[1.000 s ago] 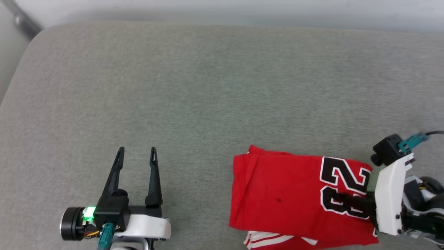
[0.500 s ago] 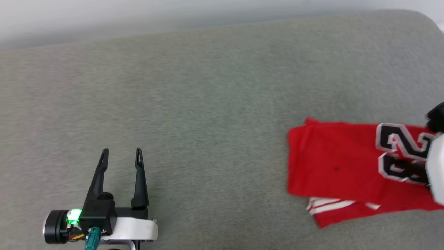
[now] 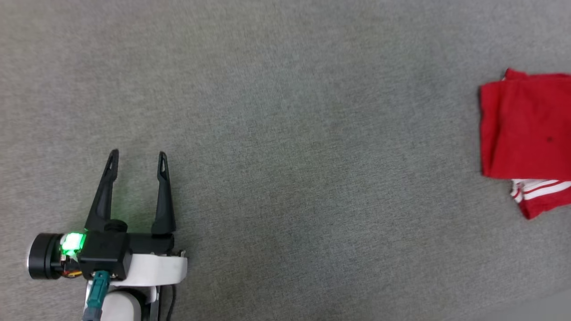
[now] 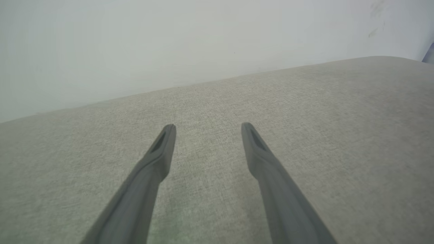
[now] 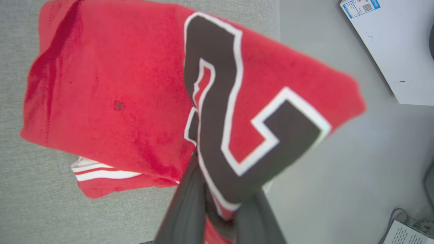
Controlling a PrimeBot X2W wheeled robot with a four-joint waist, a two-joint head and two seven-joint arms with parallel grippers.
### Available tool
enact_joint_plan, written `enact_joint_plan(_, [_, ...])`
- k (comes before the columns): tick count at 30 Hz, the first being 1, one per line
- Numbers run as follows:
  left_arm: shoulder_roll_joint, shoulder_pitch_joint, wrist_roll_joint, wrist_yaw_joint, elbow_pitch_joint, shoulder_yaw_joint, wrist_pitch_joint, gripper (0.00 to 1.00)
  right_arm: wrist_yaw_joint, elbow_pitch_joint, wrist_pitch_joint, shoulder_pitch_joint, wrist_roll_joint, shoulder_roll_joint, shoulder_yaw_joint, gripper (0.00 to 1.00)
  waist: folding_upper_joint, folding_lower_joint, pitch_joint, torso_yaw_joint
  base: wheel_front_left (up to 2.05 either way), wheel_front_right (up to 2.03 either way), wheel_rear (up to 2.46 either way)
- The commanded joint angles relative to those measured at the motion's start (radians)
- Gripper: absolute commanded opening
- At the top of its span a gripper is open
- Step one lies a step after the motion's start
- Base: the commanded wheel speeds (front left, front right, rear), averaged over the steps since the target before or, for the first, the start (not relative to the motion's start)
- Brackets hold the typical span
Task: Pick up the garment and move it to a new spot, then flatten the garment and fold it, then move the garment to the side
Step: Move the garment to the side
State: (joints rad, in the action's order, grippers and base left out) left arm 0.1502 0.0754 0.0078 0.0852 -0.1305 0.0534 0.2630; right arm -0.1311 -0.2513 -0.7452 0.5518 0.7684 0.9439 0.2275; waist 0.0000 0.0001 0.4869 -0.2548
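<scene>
Head view: my left gripper (image 3: pixel 138 153) sits low on the left, fingers spread above the grey cushion (image 3: pixel 290 133); the folded garment (image 3: pixel 526 129) lies at the far right edge. Left wrist view: I see the same spread fingers over cushion fabric. Right wrist view: my right gripper (image 5: pixel 222 195) pinches the garment's numbered edge.

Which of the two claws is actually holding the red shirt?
The right gripper: it is pinched shut on the red jersey, near its black number. The left gripper stands open above the grey cushion, holding nothing.
</scene>
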Motion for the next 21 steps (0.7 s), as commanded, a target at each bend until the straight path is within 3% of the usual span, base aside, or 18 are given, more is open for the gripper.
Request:
enact_joint_plan(1, [0.006,0.016,0.006,-0.002,-0.006,-0.004,0.002,1.0,0.001,-0.007,0.008,0.019,-0.019,-0.009,-0.002,0.0,0.0,-0.0001,0.041,-0.01,0.0,0.0,0.0])
enact_joint_plan(10, [0.022,0.06,0.003,0.004,-0.04,0.011,0.002,1.0,0.001,-0.156,0.086,0.102,-0.139,-0.027,-0.111,0.0,0.0,-0.0001,0.135,0.019,0.0,0.0,0.0])
enact_joint_plan(15, [0.022,0.071,0.001,0.007,-0.038,0.02,-0.001,1.0,0.001,-0.219,0.116,0.117,-0.192,-0.072,-0.158,0.0,0.0,-0.0001,0.146,0.035,0.0,0.0,0.0])
enact_joint_plan(16, [0.019,0.071,0.0,0.01,-0.036,0.023,-0.001,1.0,0.001,-0.226,0.121,0.117,-0.204,-0.078,-0.164,0.38,0.0,-0.0001,0.141,0.039,0.0,0.0,0.0])
enact_joint_plan(17, [0.017,0.07,0.0,0.012,-0.035,0.025,-0.001,1.0,0.001,-0.234,0.133,0.121,-0.223,-0.084,-0.175,1.0,0.0,-0.0001,0.132,0.043,0.0,0.0,0.0])
enact_joint_plan(21, [0.002,0.052,-0.008,0.022,-0.031,0.036,0.0,1.0,0.001,-0.265,0.179,0.125,-0.296,-0.112,-0.204,1.0,0.0,-0.0001,0.069,0.064,0.0,0.0,0.0])
